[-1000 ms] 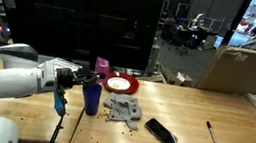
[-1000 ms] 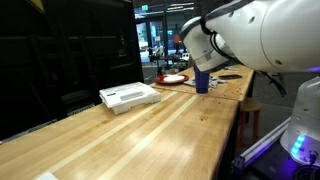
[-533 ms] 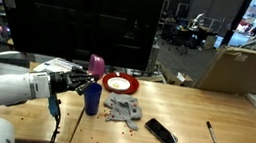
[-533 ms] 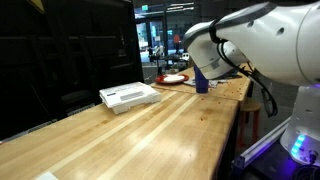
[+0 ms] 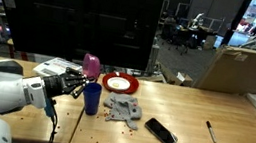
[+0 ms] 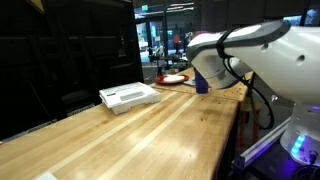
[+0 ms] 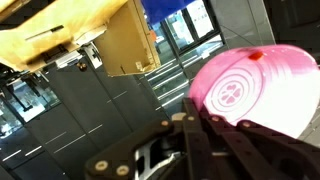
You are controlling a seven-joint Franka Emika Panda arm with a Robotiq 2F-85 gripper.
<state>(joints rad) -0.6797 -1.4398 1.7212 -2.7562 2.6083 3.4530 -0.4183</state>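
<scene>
Pink cup (image 5: 91,66) sits clamped in the gripper (image 5: 83,74), above a blue cup (image 5: 92,99).

The wooden table (image 5: 192,116) carries a crumpled grey cloth (image 5: 123,108), with a round red plate (image 5: 133,86) at 12 o'clock, a tall blue cup (image 5: 91,99) at 9 and a flat black phone (image 5: 161,133) at 4.

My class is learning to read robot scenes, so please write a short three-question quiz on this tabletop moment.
1. True or false: the gripper is shut on the pink cup.
2. Multiple choice: in an exterior view, what lies between the blue cup and the phone? A) a grey cloth B) a banana C) a book
3. Short answer: what colour is the plate behind that cloth?

Key: 1 true; 2 A; 3 red.
</scene>
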